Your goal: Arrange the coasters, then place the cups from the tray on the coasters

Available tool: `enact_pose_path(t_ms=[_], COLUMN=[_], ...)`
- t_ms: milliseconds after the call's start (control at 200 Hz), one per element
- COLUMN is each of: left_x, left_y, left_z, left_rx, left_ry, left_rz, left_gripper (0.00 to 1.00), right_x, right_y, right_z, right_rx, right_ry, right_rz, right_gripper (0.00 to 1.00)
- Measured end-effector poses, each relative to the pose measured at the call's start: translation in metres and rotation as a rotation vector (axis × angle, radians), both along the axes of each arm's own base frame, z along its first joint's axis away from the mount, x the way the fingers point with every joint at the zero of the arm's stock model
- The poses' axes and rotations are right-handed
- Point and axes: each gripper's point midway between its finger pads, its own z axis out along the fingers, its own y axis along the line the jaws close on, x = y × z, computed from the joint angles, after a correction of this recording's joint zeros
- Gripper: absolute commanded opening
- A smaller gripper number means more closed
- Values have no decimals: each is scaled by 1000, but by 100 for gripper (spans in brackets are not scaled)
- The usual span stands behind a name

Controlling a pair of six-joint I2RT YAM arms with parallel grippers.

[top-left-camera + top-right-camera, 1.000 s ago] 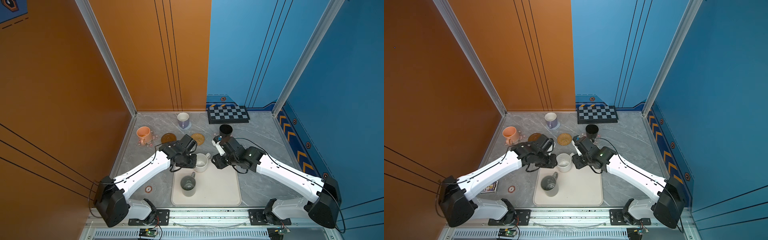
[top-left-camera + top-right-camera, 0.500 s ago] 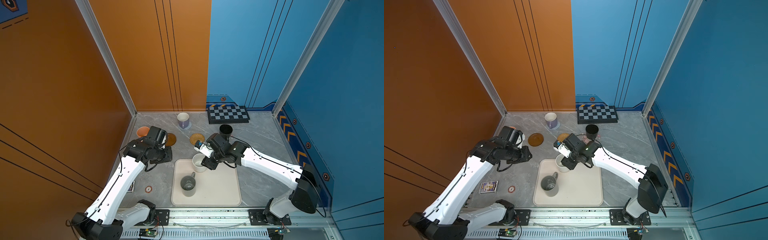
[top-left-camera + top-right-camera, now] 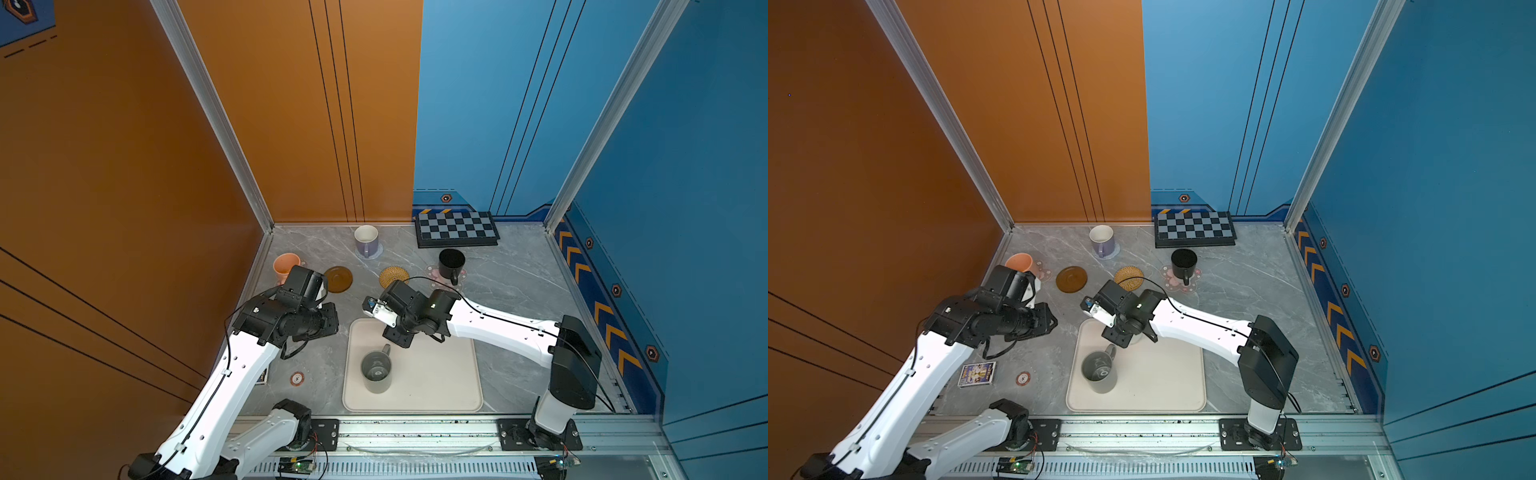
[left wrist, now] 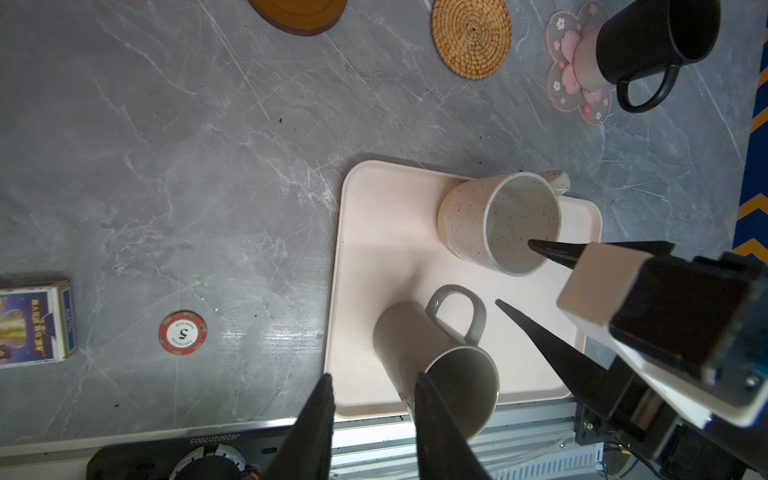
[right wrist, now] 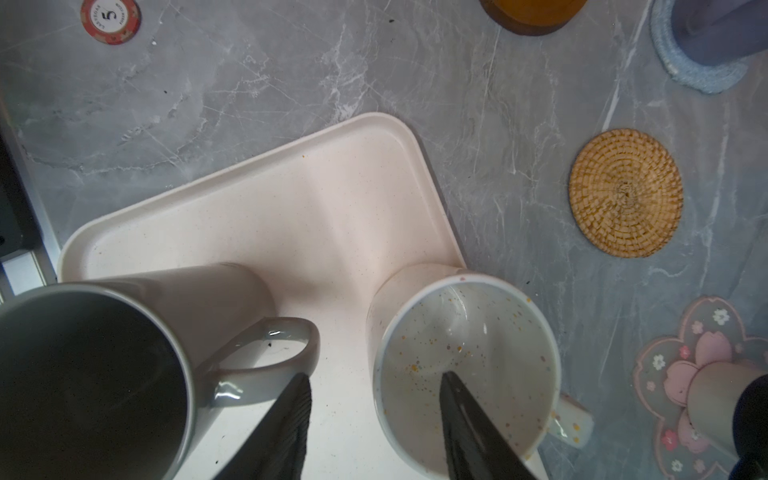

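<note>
The cream tray (image 3: 436, 386) holds the grey cup (image 3: 376, 370) and the speckled white cup (image 5: 465, 365). My right gripper (image 5: 376, 390) is open above the cups, one finger over the white cup's mouth, one over the gap between the cups; it hides that cup in both top views. My left gripper (image 4: 374, 386) hangs open and empty left of the tray (image 3: 1046, 322). The brown coaster (image 3: 338, 279) and the rattan coaster (image 3: 393, 277) lie bare. The lavender cup (image 3: 366, 239), peach cup (image 3: 286, 266) and black cup (image 3: 451, 262) each stand on a coaster.
A chequered board (image 3: 457, 228) lies flat near the back wall. A red-and-white poker chip (image 3: 297, 378) and a card box (image 3: 977, 374) lie left of the tray. The metal rail (image 3: 415, 432) runs along the front edge.
My left arm has pulled away from the white cup to the left. My right gripper has moved left over the tray and hovers above the cups.
</note>
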Motion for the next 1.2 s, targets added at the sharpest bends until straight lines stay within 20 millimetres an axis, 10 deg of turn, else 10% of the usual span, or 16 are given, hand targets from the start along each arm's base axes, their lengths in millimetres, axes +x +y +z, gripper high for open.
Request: enact_pose_path(t_ms=[621,1201], left_x=[-8,-16], left_y=[5,7], left_z=[-2,-7], left_rx=[-5,-6], left_ry=[-10,-10], left_rz=[9,9], left_gripper=[34,35], right_x=[-12,-60], right_y=[11,-50], right_z=[-19,-25], right_rx=[-145,-215], right_ry=[-148,-36], right_rz=[54,47], right_gripper=[52,52])
